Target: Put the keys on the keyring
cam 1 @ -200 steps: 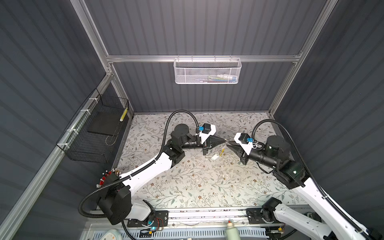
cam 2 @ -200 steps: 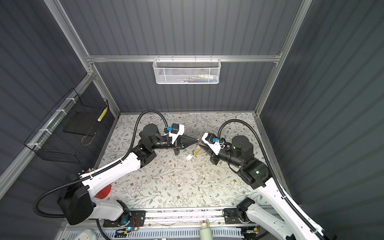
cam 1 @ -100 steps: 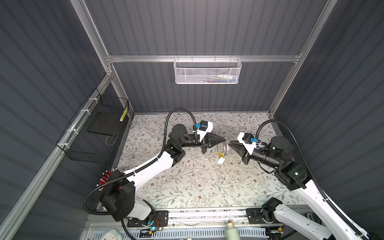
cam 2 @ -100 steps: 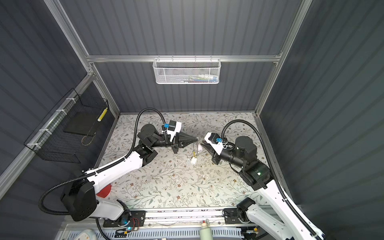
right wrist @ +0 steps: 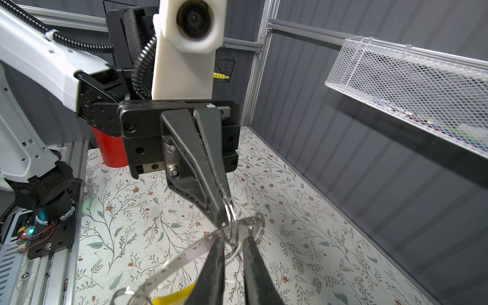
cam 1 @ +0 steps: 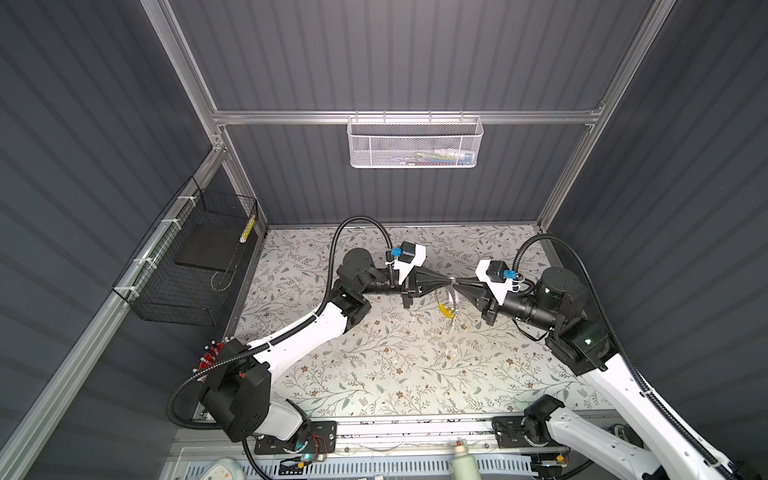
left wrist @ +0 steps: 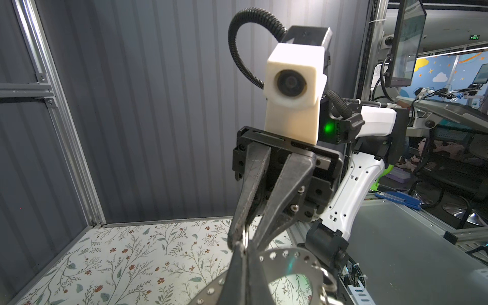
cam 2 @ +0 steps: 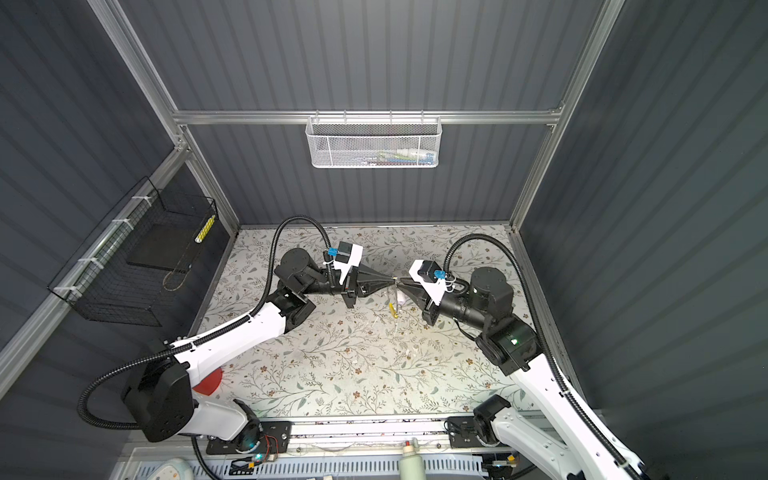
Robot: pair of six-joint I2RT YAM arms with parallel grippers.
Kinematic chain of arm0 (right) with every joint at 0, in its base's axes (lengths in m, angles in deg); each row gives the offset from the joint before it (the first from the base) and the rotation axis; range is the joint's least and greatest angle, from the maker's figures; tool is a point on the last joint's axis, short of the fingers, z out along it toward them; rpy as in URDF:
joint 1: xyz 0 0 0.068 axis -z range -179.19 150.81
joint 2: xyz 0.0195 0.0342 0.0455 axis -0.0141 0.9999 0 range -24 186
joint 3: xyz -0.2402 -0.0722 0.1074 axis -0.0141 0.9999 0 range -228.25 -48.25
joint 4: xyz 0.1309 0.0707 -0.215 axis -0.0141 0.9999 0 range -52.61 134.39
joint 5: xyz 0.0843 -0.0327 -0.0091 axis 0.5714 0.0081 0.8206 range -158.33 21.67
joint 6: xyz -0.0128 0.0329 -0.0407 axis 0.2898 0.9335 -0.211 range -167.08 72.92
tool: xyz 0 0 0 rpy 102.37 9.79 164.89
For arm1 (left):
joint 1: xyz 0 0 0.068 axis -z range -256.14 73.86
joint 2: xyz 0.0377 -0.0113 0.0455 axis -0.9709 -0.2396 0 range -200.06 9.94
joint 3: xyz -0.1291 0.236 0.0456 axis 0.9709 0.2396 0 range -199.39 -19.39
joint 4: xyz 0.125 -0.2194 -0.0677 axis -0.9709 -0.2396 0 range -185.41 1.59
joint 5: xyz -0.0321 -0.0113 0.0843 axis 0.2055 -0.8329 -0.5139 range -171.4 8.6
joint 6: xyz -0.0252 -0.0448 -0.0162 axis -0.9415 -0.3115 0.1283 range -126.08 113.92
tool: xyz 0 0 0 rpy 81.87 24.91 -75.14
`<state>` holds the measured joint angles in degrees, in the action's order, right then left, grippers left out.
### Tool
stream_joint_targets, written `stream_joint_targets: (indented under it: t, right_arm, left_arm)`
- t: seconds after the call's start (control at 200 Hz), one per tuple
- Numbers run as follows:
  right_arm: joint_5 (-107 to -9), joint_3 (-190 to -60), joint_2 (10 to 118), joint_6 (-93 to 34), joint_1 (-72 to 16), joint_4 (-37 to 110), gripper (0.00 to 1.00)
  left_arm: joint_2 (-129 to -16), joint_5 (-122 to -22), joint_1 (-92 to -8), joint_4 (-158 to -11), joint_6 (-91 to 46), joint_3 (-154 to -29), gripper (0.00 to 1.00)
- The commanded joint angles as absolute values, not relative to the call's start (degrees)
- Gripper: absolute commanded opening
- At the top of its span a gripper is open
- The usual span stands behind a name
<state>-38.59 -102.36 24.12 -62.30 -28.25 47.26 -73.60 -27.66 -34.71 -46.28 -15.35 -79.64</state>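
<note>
Our left pincer (right wrist: 222,214) is pressed together on a thin steel split ring (right wrist: 233,219) of the keyring (right wrist: 184,254). Our right pincer (left wrist: 245,242) has come back up nose to nose with it, narrowed on the neighbouring ring. So the keyring now hangs between both tips, above the middle of the floral tabletop (cam 1: 374,374), and we judge threading can start. Its band is pale, translucent, punched with holes, with one glossy yellow segment (right wrist: 174,297). The keys we cannot pick out.
</note>
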Motion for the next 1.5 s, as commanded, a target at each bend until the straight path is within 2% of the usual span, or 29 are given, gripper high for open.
stream_joint_targets:
  t: [0.0, 0.43, 0.665, 0.745, 0.83, 0.976, 1.161, 1.496]
  right_arm:
    - [-36.60, -103.60, 24.51, -60.88, -27.82, 45.66, 0.17]
    - [-34.60, -102.74, 23.64, -59.38, -27.35, 44.88, 0.00]
    - [-33.50, -103.15, 24.06, -59.02, -27.32, 46.21, 0.00]
    - [-34.05, -104.49, 24.79, -59.49, -27.30, 49.59, 0.00]
    - [-34.48, -106.61, 26.10, -60.38, -27.14, 54.76, 0.00]
    - [-34.46, -110.03, 28.30, -61.56, -27.00, 62.39, 0.00]
    - [-33.72, -114.02, 31.65, -62.78, -26.98, 68.89, 0.00]
    - [-31.55, -117.11, 34.05, -64.86, -27.05, 73.60, 0.00]
  left_arm:
    - [-74.26, -26.01, -34.96, -44.73, -16.00, -79.80, 0.00]
    - [-74.09, -26.20, -34.92, -47.55, -13.49, -80.23, 0.00]
    - [-73.63, -27.25, -34.92, -57.19, -6.38, -82.42, 0.00]
    - [-72.88, -28.69, -34.92, -67.32, 1.18, -84.95, 0.23]
    - [-71.65, -31.07, -34.91, -76.92, 9.36, -87.60, 0.32]
    - [-70.74, -36.21, -34.37, -94.22, 23.71, -93.96, 0.33]
    - [-70.96, -43.78, -31.45, -107.70, 36.18, -99.33, 0.32]
    - [-72.22, -50.11, -28.50, -115.03, 43.91, -103.73, 0.31]
